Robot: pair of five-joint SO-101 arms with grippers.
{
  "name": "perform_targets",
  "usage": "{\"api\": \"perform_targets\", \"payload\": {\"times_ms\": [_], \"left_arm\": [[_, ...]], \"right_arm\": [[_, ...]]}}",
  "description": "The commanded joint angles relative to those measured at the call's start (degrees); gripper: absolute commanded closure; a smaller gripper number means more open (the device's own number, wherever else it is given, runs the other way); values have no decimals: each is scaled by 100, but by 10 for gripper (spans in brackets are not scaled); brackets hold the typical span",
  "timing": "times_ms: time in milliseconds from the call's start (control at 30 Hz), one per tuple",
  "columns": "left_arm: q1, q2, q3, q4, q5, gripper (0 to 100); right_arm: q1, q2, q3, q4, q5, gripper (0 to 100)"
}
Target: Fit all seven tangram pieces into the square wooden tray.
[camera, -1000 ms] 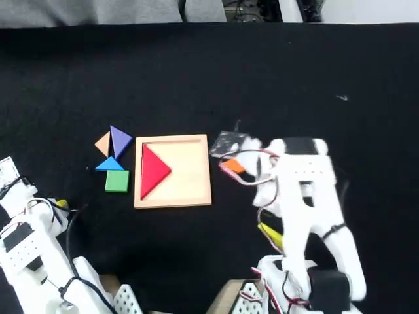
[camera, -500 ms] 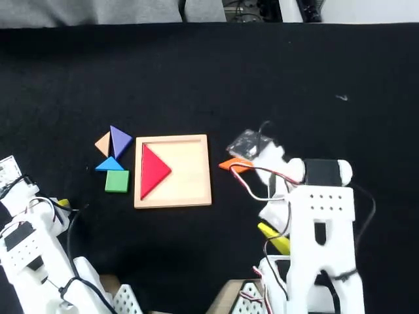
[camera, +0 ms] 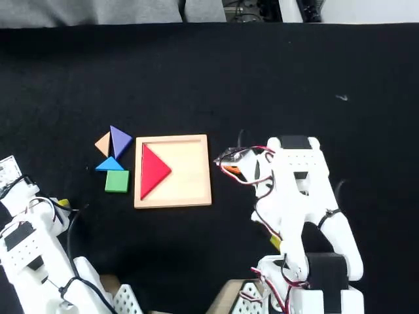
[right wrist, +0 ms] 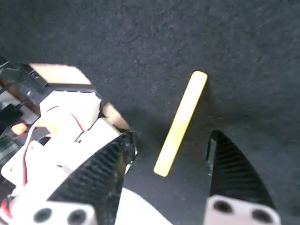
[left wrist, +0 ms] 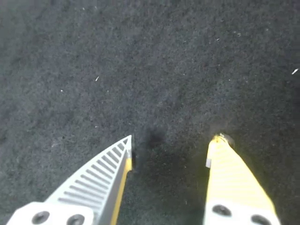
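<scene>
Well, tray [camera: 173, 204]: red triangle [camera: 154, 170] inside.
Left of tray: green square [camera: 117, 181], blue triangle [camera: 109, 164], purple triangle [camera: 120, 141], tan triangle [camera: 103, 143].
Right gripper [right wrist: 171, 136]: spread wide, astride the yellow piece [right wrist: 183, 115].
Left gripper [left wrist: 171, 143]: spread, above the black desk [left wrist: 140, 56].

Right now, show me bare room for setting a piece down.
Free: inside the tray, between red triangle and right rim; black cloth beyond the tray's far edge. Crowded: four pieces left of the tray; orange piece and right arm on its right.
</scene>
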Motion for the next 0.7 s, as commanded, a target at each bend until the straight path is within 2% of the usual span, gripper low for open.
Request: {"api": "perform_targets", "payload": {"times_ms": [0, 667], "left_arm": [[66, -44, -31, -88, 9, 741], [75, -44, -31, -88, 9, 741]], "right_arm": [[-79, 57, -163, -88, 35, 751], [-70, 66, 971, -1248, 44, 751]]}}
